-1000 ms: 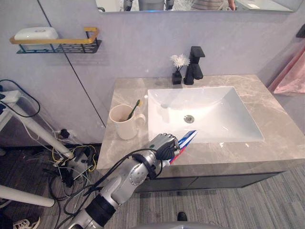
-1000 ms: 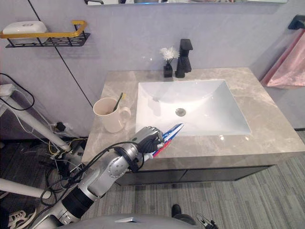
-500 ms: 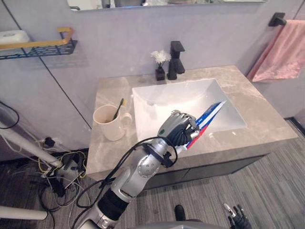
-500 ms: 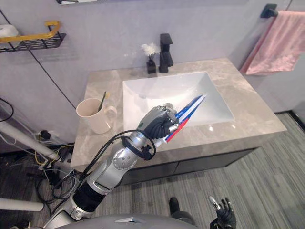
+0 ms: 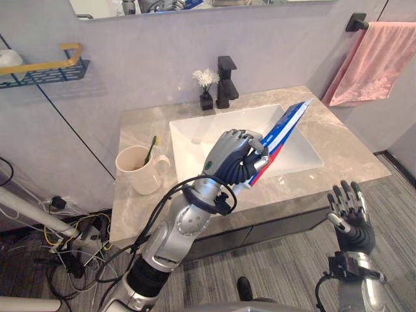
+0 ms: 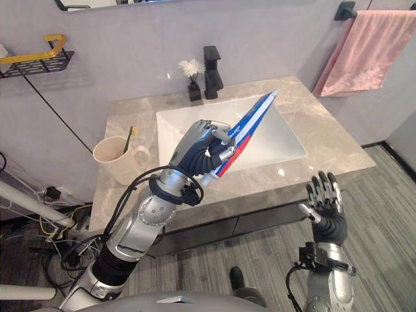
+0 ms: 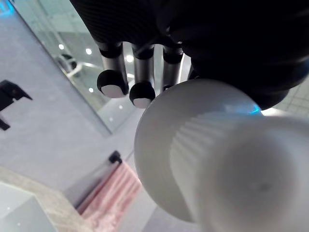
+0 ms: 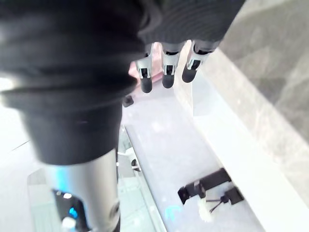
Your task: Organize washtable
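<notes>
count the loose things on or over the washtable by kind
tube: 1, held in the left hand
mug: 1
toothbrush: 1, standing in the mug
vase: 1
total: 4

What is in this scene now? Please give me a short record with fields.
Left robot hand: shut on the toothpaste tube, held in the air in front of the sink
Right robot hand: open, empty, in front of the counter
Mug: on the counter left of the sink, toothbrush inside
Behind the sink: black faucet, small flower vase
Wall: pink towel on a rail
</notes>
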`<state>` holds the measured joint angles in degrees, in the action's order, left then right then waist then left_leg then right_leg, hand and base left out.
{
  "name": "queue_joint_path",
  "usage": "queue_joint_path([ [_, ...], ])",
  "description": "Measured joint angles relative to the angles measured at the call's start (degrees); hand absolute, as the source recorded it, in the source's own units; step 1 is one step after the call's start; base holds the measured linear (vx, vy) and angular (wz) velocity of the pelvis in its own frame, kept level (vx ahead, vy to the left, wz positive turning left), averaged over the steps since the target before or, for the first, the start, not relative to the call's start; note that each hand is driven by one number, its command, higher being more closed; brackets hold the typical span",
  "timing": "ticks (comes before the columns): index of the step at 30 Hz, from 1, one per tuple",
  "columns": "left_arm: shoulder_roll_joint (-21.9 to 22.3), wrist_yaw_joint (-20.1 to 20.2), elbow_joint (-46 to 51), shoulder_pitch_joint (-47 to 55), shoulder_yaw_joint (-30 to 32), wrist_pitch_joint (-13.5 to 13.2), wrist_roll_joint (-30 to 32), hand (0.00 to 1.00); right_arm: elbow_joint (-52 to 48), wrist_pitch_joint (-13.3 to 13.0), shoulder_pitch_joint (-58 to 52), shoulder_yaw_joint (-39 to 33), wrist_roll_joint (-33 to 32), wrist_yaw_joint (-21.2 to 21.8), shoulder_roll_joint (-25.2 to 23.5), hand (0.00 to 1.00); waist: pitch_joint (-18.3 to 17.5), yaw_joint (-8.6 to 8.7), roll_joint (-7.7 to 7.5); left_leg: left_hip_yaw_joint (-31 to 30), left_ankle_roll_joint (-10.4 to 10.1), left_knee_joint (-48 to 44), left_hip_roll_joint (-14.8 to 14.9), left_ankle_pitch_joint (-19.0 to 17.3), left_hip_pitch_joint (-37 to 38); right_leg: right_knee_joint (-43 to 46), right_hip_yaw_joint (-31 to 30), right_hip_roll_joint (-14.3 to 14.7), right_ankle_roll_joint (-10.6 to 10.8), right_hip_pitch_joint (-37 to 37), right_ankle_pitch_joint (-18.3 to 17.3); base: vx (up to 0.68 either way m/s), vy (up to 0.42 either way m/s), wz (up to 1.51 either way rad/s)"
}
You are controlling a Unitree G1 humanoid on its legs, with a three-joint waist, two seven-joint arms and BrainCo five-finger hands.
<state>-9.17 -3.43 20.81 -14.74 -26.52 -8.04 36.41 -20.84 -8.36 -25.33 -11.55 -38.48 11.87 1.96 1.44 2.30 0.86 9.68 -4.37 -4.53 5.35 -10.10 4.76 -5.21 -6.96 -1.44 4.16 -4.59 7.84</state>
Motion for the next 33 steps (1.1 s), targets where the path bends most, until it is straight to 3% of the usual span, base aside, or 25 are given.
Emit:
queue_joint_path([
  [3,-0.4,0.03,0.0,-1.7,-0.02,-0.43,0.0,1.0,-2.22,0.47,0.82,6.66,-6.5,2.59,3.5,0.0,-0.61,-0.17,0.0,-1.02,0.1,-0.55,-0.02,-0.2,-0.37,-0.01,1.03,-0.21,0.0,0.74,-0.06,-0.02,0.002,0.14],
  [9,-1.1,-0.03,0.0,-3.76,-0.56,-1.3,0.05,1.0,-2.25,2.92,4.17,12.16,-16.62,4.09,7.15,0.0,-1.48,-1.29,0.2,-3.46,0.11,-0.95,-0.2,-0.19,-1.46,-0.01,3.41,-0.86,-0.17,1.25,-0.29,-0.02,0.0,0.2],
  [17,-2.79,-0.56,-0.63,-3.77,-1.92,-1.34,0.06,1.0,-2.24,3.5,8.98,16.86,-22.39,4.0,8.94,0.0,-2.59,-1.49,0.11,-5.25,-0.1,-1.42,-0.17,0.25,-1.69,-0.01,4.96,-1.01,-0.32,1.68,-0.35,0.01,-0.007,0.12],
  [20,-2.91,-0.68,-0.83,-3.77,-3.01,-1.57,0.06,1.0,-2.24,3.29,10.41,18.17,-24.07,3.38,9.11,0.0,-2.84,-1.49,-0.15,-5.66,-0.1,-1.52,-0.16,0.25,-2.17,-0.02,5.54,-1.06,-0.36,1.72,-0.4,-0.03,-0.006,0.09],
  [27,-2.85,-1.56,-4.6,-3.77,-5.54,-1.87,0.04,1.0,-1.54,0.11,14.89,19.79,-26.28,1.14,9.07,0.0,-4.03,-1.54,-0.47,-6.43,-0.24,-1.03,-0.13,0.59,-2.4,-0.03,6.37,-1.06,-0.51,1.76,-0.51,-0.01,-0.009,0.05],
  [33,-2.66,-2.04,-5.1,-3.77,-6.64,-1.87,-0.02,1.0,-0.05,-0.42,15.43,20.46,-27.92,0.27,8.73,0.0,-4.81,-1.8,-0.58,-7.28,-0.32,-0.72,-0.13,1.36,-2.34,-0.02,7.24,-1.15,-0.6,1.5,-0.55,0.02,-0.009,0.08],
])
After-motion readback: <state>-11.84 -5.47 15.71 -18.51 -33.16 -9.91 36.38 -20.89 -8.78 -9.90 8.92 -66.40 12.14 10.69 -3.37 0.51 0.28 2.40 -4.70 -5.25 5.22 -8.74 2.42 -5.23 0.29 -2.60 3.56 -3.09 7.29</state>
